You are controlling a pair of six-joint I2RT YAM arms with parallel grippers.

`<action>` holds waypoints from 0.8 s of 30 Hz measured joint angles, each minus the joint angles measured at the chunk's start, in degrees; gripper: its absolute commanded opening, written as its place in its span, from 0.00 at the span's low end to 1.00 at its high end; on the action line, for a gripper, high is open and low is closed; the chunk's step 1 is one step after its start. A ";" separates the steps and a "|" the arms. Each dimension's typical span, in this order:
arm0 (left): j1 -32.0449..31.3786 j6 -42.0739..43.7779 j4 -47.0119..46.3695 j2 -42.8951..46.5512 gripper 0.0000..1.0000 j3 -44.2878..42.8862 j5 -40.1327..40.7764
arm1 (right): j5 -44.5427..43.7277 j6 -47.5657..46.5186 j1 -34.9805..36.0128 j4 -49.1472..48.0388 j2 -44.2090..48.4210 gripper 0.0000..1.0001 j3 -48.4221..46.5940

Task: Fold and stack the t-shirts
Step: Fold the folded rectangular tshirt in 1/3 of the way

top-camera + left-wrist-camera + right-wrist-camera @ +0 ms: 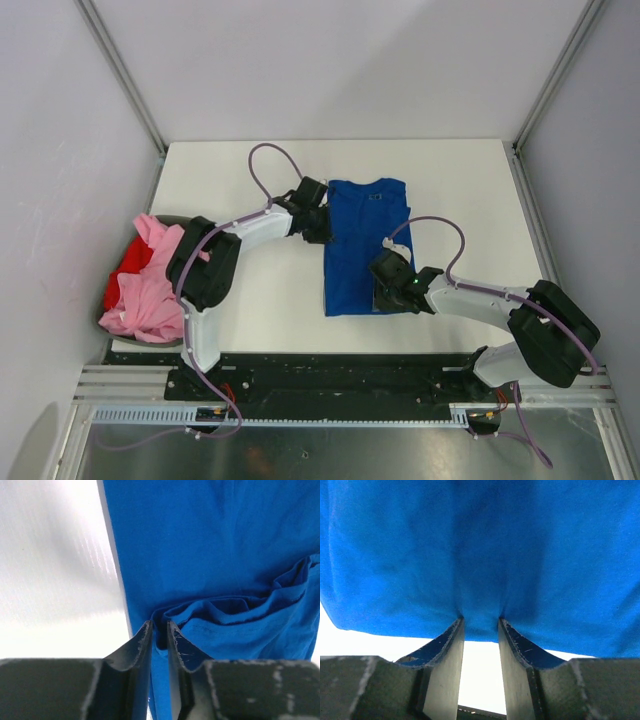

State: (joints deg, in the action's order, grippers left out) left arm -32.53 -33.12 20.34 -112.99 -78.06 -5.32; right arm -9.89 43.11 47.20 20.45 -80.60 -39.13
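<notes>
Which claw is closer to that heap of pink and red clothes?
Left. The left claw is at the left edge of the blue shirt, toward the pink and red heap; the right claw is at its lower right, farther off.

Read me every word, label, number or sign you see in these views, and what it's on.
No text can be read here.
The blue t-shirt shows only plain cloth in every view.
Its dark neck label is too small to read.
</notes>
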 measured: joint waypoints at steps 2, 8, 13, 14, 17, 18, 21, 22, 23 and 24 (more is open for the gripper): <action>0.00 0.07 0.02 0.00 0.13 0.00 0.04 | -0.02 0.00 0.00 -0.02 -0.02 0.37 0.00; 0.37 0.04 0.55 0.00 0.01 -0.74 0.28 | -0.04 0.00 0.00 -0.07 -0.07 0.37 0.00; 1.51 0.07 0.96 0.00 0.00 -1.68 0.68 | -0.04 0.00 0.00 -0.11 -0.09 0.37 0.00; 1.75 0.04 1.27 0.00 0.00 -1.90 0.70 | -0.04 0.00 0.00 -0.13 -0.09 0.37 0.00; 2.27 0.04 1.73 0.00 0.06 -2.45 0.70 | -0.04 0.00 0.00 -0.22 -0.09 0.37 0.02; 2.36 0.07 1.88 0.00 0.12 -2.73 0.70 | -0.04 0.00 0.00 -0.24 -0.09 0.37 0.02; 2.49 0.11 2.12 -0.28 0.25 -4.00 0.72 | -0.04 0.00 0.00 -0.42 -0.09 0.37 0.11; 2.51 0.13 2.03 -0.35 0.31 -4.33 0.74 | -0.04 0.00 0.00 -0.44 -0.09 0.37 0.13; 2.56 0.13 2.08 -0.39 0.36 -4.59 0.74 | -0.04 0.00 0.00 -0.44 -0.09 0.37 0.13; 2.58 0.24 2.08 -0.39 0.41 -4.72 0.76 | -0.04 0.00 0.00 -0.46 -0.09 0.37 0.13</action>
State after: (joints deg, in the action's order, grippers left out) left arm -29.95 -32.88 22.41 -113.38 -82.78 -4.56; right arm -9.93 43.11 47.20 19.99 -80.68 -39.00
